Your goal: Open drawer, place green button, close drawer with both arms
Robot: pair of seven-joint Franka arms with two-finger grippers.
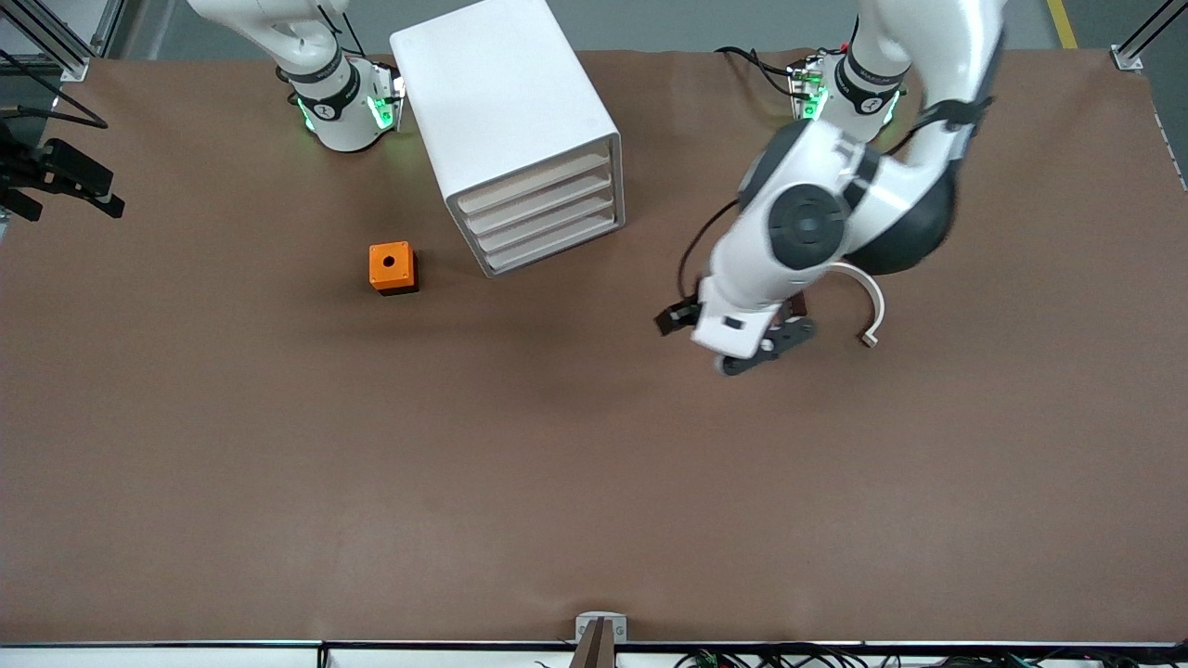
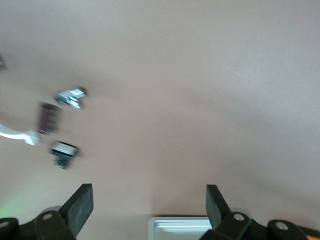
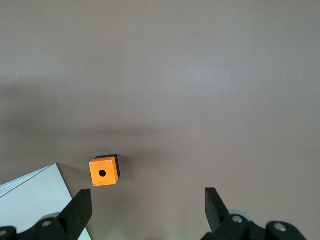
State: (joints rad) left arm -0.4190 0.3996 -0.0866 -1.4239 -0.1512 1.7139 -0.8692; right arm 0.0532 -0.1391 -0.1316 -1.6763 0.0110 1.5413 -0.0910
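Observation:
The white cabinet [image 1: 506, 102] stands near the robots' bases with four stacked drawers [image 1: 543, 218], all shut. My left gripper [image 1: 770, 345] [image 2: 148, 195] hangs open and empty well above the table, beside the cabinet toward the left arm's end. Three small blurred parts lie on the table in the left wrist view: a silvery one [image 2: 71, 95], a dark one [image 2: 48, 117] and a black one with a white face [image 2: 63, 149]. I cannot pick out the button among them. My right gripper [image 3: 147, 197] is open and empty high above the table, at the left edge of the front view.
An orange box with a hole [image 1: 392, 267] [image 3: 104, 172] sits on the table beside the cabinet toward the right arm's end. A white curved strip [image 1: 872, 306] lies by the left arm. My right gripper [image 1: 56, 176] juts in at the right arm's end.

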